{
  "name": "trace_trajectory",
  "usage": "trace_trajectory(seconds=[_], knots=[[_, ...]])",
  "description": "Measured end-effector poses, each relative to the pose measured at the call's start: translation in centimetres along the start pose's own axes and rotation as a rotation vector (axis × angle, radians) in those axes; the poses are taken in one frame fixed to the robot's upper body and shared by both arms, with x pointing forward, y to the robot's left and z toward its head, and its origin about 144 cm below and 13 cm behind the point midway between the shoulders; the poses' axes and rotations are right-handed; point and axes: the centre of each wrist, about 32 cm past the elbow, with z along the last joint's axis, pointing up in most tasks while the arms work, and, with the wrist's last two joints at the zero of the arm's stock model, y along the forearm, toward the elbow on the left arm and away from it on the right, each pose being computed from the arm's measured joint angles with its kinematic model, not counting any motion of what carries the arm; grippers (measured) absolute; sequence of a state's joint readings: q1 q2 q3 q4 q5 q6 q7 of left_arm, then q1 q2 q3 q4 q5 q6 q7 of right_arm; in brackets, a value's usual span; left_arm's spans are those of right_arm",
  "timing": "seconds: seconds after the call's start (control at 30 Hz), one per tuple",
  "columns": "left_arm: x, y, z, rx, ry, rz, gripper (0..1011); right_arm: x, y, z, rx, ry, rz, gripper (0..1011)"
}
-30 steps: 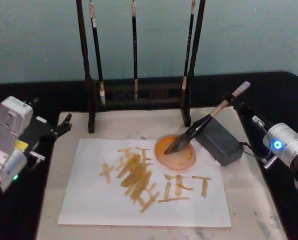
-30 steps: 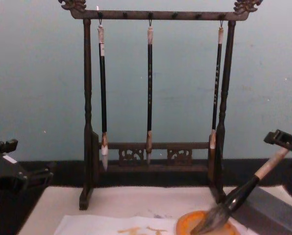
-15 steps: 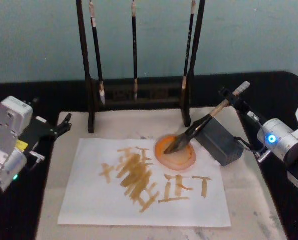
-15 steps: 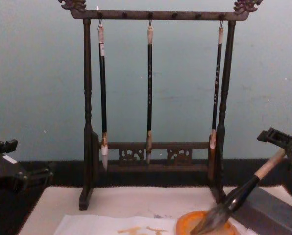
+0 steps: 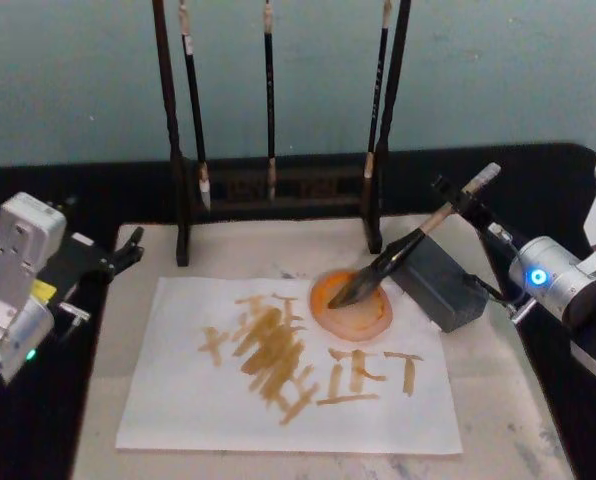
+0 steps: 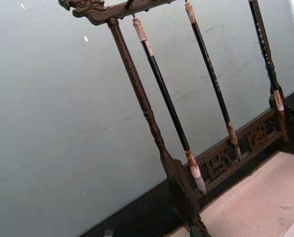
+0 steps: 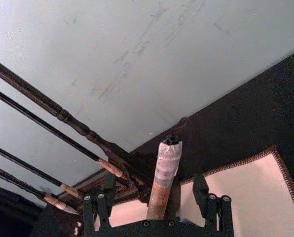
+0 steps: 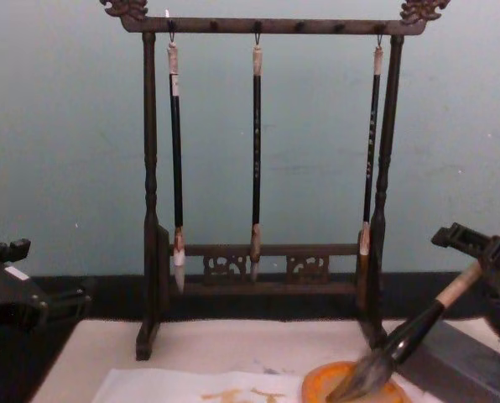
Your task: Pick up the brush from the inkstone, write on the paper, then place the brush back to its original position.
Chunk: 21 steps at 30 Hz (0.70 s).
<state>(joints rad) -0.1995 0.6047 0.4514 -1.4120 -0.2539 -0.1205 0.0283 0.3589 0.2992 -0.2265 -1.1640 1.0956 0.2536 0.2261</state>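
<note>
Although the right gripper point(image 5: 460, 203) stands around the upper handle of the brush point(image 5: 400, 253), its jaws are wide and touch nothing. The right wrist view makes this plain: the fingers point(image 7: 101, 203) sit on either side of the pale, tape-wrapped handle end with a clear gap on both sides.

The head view gives the layout from above. The brush bristles rest in the inkstone point(image 5: 323, 300), the black lower section leans on the dark grey block point(image 5: 443, 287) just beside the dish, and the handle slants up toward the right rear. The inkstone sits on the far edge of the paper point(image 5: 178, 400), a little right of centre, which bears orange-yellow strokes across its middle and lies on the beige mat point(image 5: 498, 410).

From the side, the chest view shows how steeply the brush tilts out of the dish, with the right gripper hanging at the picture's right edge.

The left gripper point(image 5: 128, 250) is parked at the mat's far left corner, well apart from the paper, its jaws spread on nothing. Its wrist view looks at the brush rack point(image 6: 147, 106) and the slim brushes point(image 6: 169, 106) hanging from it.
</note>
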Motion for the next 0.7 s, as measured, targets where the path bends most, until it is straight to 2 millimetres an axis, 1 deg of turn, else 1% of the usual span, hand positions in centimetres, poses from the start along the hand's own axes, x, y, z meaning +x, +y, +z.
trace_trajectory(seconds=[0.53,0.7], knots=[[0.00,0.00,0.00,0.000,0.000,0.000,1010,0.10,0.00,-0.13,-0.006,0.001,0.004,1000],[0.00,0.00,0.00,0.000,0.000,0.000,1010,0.09,0.00,-0.13,-0.006,0.001,0.004,912]])
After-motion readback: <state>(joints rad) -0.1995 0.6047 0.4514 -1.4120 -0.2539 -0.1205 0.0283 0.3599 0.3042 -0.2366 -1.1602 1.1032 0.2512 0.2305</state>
